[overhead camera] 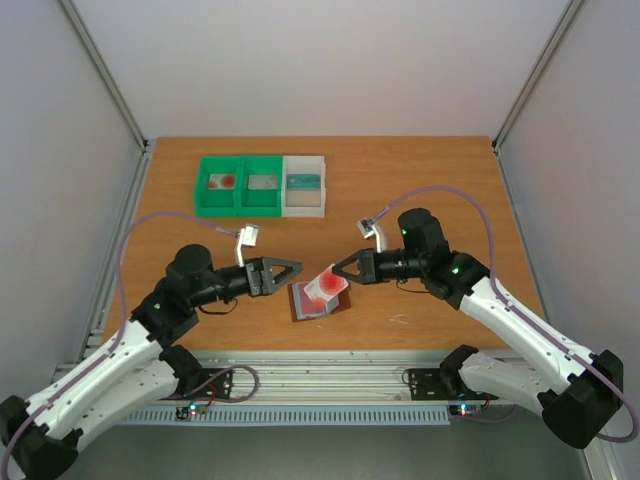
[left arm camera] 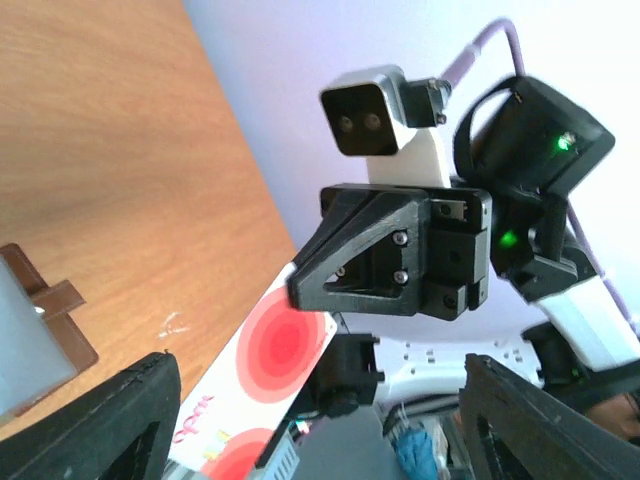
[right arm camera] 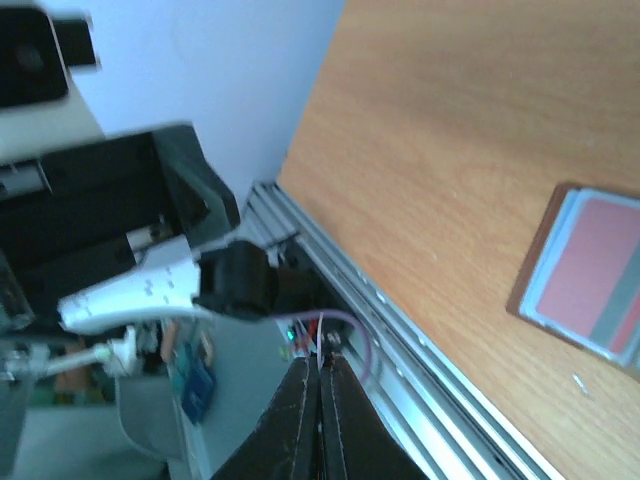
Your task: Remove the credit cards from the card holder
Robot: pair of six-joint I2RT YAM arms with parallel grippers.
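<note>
At the left fingers (left arm camera: 110, 420): spread wide, holding nothing, turned toward the right arm.

At the right fingers (right arm camera: 303, 420): pressed shut on a thin credit card (left arm camera: 280, 345), pinched by one end and held at a tilt off the desk (overhead camera: 450, 180), just beside and above the card holder (overhead camera: 310, 305).

Printed on this white card: red rings one inside the other, twice, and a short line of pink writing near one edge, too small and blurred to read. From the right wrist view, only its edge to see, as a pale line between the shut tips.

Lying open on the desk between both arms, near the front edge: the brown card holder, with a second card (right arm camera: 590, 270) inside, red with a grey stripe across. Any print on it too blurred to tell.

Cut off by the picture border in both wrist views, so not possible to count the cards inside.

Further back on the desk: a green bin (overhead camera: 238, 185) with two compartments and a white bin (overhead camera: 304, 185) touching it. Small red and teal things inside, not clear what.
</note>
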